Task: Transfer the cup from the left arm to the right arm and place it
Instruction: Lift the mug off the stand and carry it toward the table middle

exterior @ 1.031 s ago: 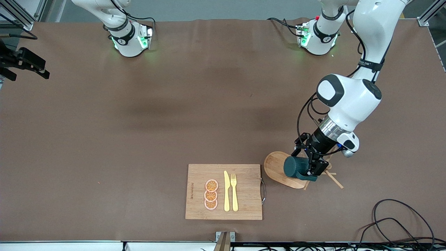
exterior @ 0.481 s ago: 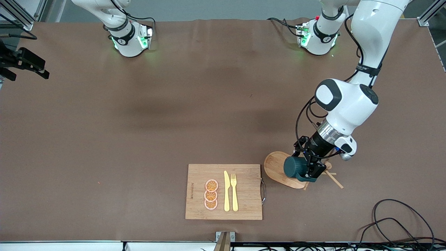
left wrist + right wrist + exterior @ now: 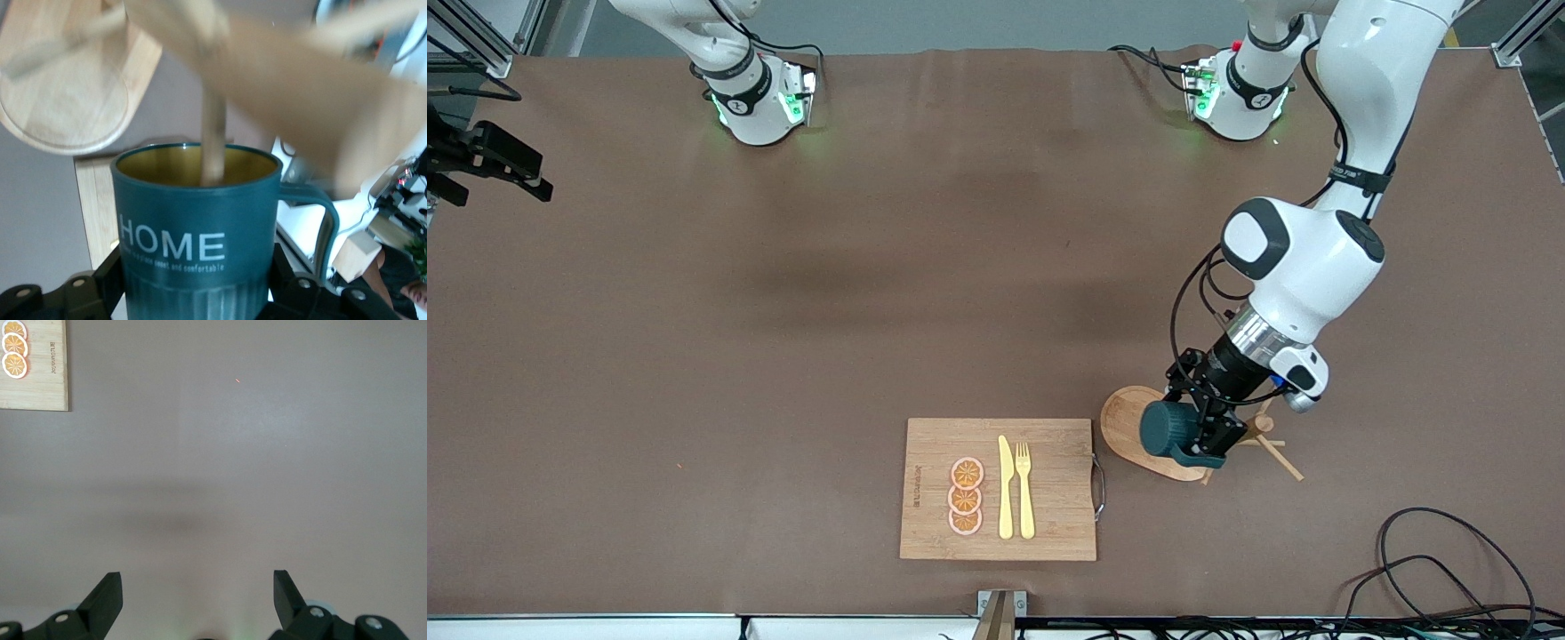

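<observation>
Cup [image 3: 1164,428] clamped in left end effector [image 3: 1202,436] above wooden stand [image 3: 1129,427], at cutting board's [image 3: 934,444] three o'clock; lift straight clear of peg. Right end effector [image 3: 198,595] waits, spread.

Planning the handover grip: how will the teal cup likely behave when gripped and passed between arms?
The cup looks rigid, so it should hold shape in the left end effector, shut on it over the wooden stand. Its smooth walls may be slippery. It appears empty inside, so probably light. The side handle could catch; the right end effector waits open.
</observation>
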Robot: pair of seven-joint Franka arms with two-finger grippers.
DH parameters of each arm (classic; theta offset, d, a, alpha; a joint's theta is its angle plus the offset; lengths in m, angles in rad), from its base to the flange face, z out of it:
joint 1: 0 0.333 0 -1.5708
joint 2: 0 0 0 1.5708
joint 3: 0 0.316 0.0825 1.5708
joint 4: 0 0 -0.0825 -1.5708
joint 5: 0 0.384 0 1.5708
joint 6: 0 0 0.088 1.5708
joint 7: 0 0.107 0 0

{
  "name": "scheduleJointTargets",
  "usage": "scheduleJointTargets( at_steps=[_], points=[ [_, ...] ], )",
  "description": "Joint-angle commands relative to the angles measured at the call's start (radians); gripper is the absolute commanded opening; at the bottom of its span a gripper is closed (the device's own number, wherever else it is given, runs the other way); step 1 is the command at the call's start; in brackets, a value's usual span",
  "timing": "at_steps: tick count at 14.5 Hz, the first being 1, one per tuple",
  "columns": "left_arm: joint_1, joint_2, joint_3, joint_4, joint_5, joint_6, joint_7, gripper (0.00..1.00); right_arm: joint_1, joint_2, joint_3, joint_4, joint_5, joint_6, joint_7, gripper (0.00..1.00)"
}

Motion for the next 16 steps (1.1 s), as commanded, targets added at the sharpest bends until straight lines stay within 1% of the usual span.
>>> scheduleJointTargets(
  at_steps=[1,3,4,5,6,8,9,10,11,12,14,15,16],
  points=[
    [-0.053,-0.071,0.000,-0.022,0.006,-0.010,-0.013,0.71,-0.017,0.006,0.007,0.016,0.007,-0.012,-0.009,1.00],
    [-0.110,-0.091,0.002,-0.021,0.008,-0.019,-0.014,0.71,-0.017,0.004,0.007,0.015,0.007,-0.012,-0.010,1.00],
    [-0.151,-0.090,0.005,-0.013,0.009,-0.018,-0.014,0.70,-0.017,0.004,0.007,0.015,0.007,-0.013,-0.010,1.00],
    [-0.191,-0.076,0.006,0.008,0.035,-0.018,-0.016,0.69,-0.018,0.004,0.007,0.015,0.007,-0.013,-0.010,1.00],
    [-0.222,-0.049,0.011,0.037,0.099,-0.018,-0.014,0.68,-0.020,0.004,0.007,0.013,0.007,-0.013,-0.012,1.00],
    [-0.251,-0.024,0.008,0.068,0.243,-0.019,-0.016,0.68,-0.027,0.004,0.007,0.013,0.007,-0.013,-0.012,1.00],
    [-0.282,-0.007,0.008,0.089,0.302,-0.019,-0.016,0.68,-0.027,0.004,0.007,0.013,0.007,-0.013,-0.012,1.00],
    [-0.306,0.016,0.011,0.117,0.330,-0.025,-0.016,0.67,-0.027,0.004,0.007,0.012,0.007,-0.013,-0.010,1.00],
    [-0.325,0.042,0.013,0.163,0.370,-0.068,-0.016,0.67,-0.027,0.006,0.007,0.012,0.007,-0.013,-0.010,1.00],
    [-0.352,0.075,0.016,0.225,0.432,-0.138,-0.016,0.66,-0.027,0.004,0.007,0.012,0.007,-0.013,-0.010,1.00],
    [-0.432,0.137,0.066,0.360,0.604,-0.293,-0.048,0.65,-0.027,0.004,0.007,0.012,0.007,-0.013,-0.009,1.00],
    [-0.484,0.169,0.100,0.408,0.670,-0.332,-0.083,0.65,-0.027,0.004,0.007,0.012,0.007,-0.013,-0.010,1.00],
    [-0.525,0.195,0.130,0.433,0.712,-0.335,-0.106,0.65,-0.029,0.004,0.007,0.010,0.007,-0.013,-0.010,1.00]
  ],
)
